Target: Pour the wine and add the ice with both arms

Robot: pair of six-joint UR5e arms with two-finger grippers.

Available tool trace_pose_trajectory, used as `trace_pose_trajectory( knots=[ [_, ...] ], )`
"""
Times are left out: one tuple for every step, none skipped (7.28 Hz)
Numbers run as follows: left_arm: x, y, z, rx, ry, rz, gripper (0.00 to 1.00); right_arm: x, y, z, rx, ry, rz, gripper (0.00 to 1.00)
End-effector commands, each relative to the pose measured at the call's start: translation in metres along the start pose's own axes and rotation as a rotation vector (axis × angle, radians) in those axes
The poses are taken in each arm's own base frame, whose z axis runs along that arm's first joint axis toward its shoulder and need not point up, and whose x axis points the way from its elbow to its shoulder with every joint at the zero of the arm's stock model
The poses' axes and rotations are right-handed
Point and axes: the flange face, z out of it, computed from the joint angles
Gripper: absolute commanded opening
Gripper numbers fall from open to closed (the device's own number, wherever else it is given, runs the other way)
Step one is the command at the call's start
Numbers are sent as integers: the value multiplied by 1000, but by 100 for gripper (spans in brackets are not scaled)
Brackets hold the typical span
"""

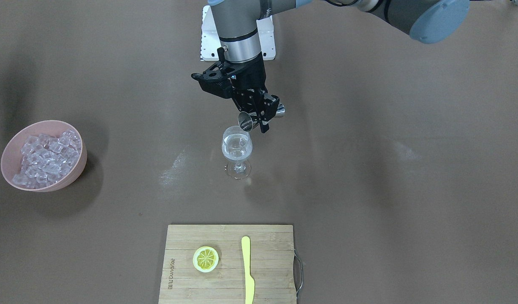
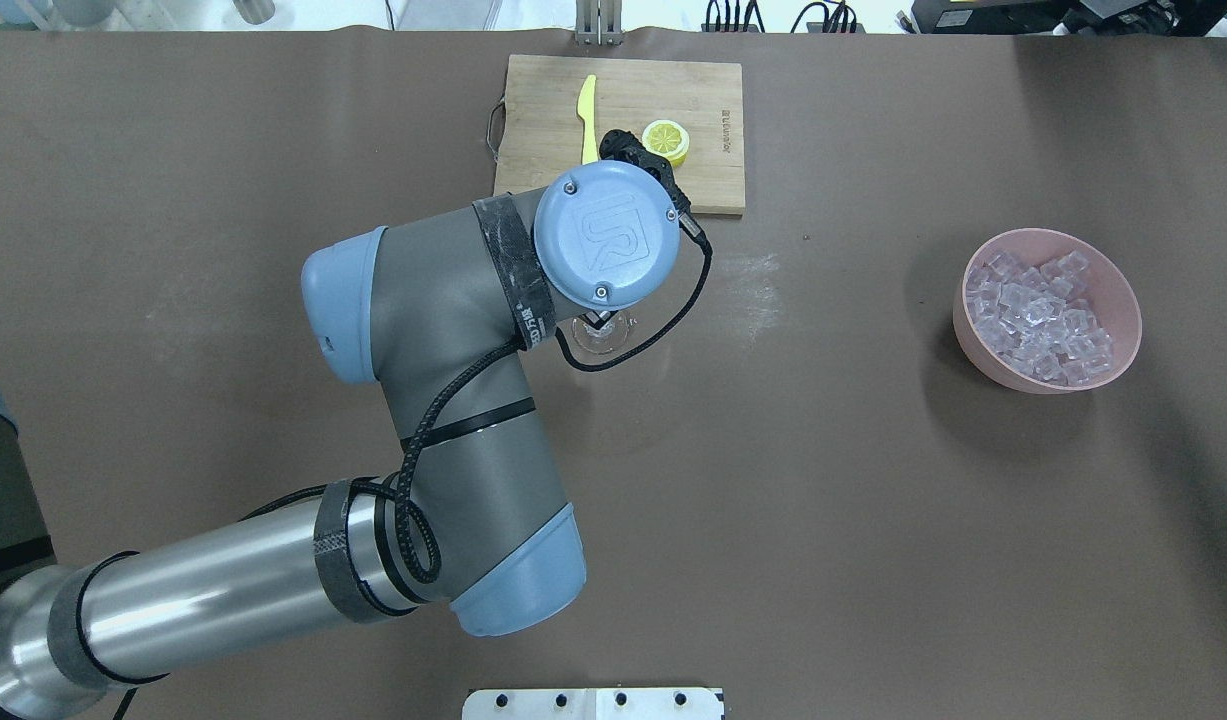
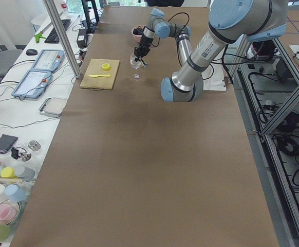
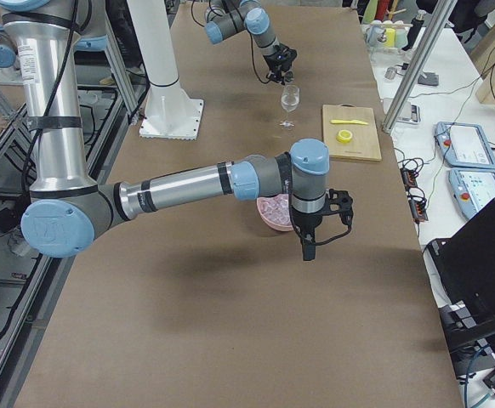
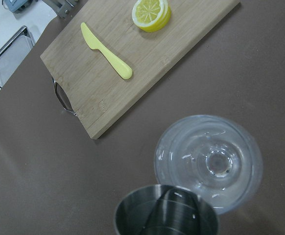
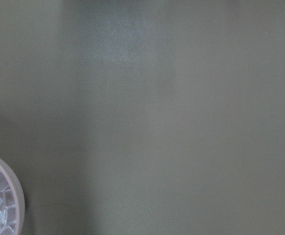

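The left arm (image 2: 443, 330) reaches to the middle of the brown table (image 1: 368, 190). The right arm (image 4: 188, 183) hangs its gripper (image 4: 309, 246) just beside the pink bowl (image 1: 43, 126); whether those fingers are parted cannot be told. The wine glass (image 1: 237, 147) stands upright, and the left gripper (image 1: 262, 113) clamps a steel cup (image 1: 245, 121) tipped over its rim. A knife (image 1: 247, 270) and a lemon slice (image 1: 205, 259) lie apart on the wooden board (image 1: 229, 287). The ice (image 1: 45, 158) is heaped in the bowl.

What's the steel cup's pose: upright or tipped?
Tipped. The steel cup lies nearly sideways in the left tool, its mouth by the wine glass rim.
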Motion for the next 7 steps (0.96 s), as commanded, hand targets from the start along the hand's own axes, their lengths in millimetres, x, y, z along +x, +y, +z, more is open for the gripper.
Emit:
trace_pose_trajectory(
  knots=[
    [4, -7, 0, -34, -20, 15, 0, 0, 0, 1, -1, -1, 0, 100],
    [7, -13, 0, -46, -30, 18, 0, 0, 0, 1, -1, -1, 0, 100],
    [8, -13, 1, -50, -32, 20, 0, 0, 0, 1, -1, -1, 0, 100],
    [8, -14, 2, -52, -34, 20, 0, 0, 0, 1, -1, -1, 0, 100],
    [8, -14, 5, -55, -44, 23, 0, 0, 0, 1, -1, -1, 1, 100],
    [7, -15, 2, -64, -56, 40, 0, 0, 0, 1, -1, -1, 0, 100],
    [6, -15, 1, -71, -66, 52, 0, 0, 0, 1, -1, -1, 1, 100]
  ],
)
